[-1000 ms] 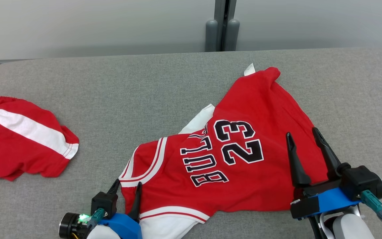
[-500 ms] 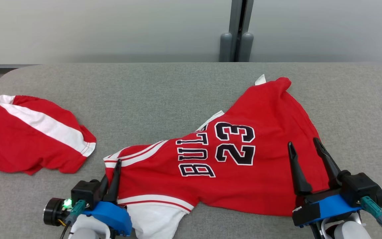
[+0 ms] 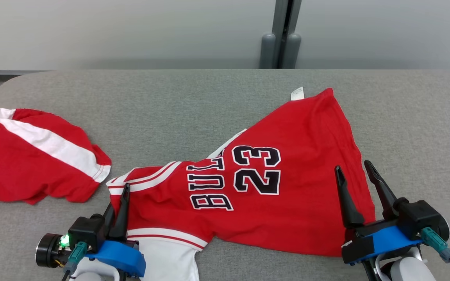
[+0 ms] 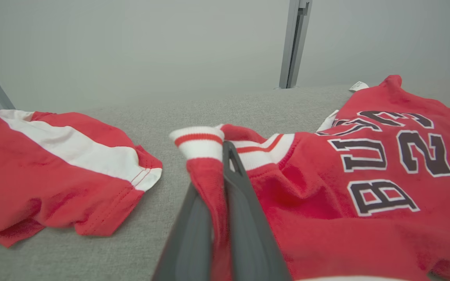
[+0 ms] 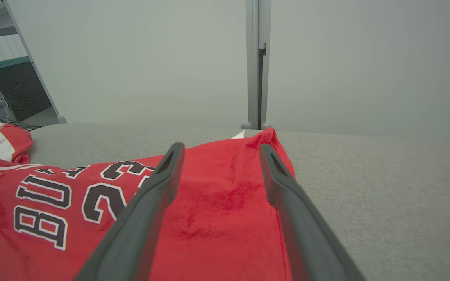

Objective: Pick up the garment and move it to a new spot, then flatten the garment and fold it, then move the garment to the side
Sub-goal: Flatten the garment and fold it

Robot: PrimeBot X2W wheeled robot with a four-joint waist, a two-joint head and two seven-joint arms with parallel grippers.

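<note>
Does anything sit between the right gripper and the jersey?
Nothing visible. The right gripper hangs open right over bare jersey cloth; the other red garment lies apart, far to the left.

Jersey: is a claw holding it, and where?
Left claw is shut on the jersey at its shoulder, beside the striped trim; right claw is open, holding nothing.

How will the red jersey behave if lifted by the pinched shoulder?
Probably floppy: the jersey creases around the shut fingers of the left gripper, so it should hang limp. It looks thin, likely light. On the grey fabric tabletop it may drag rather than slide.
</note>
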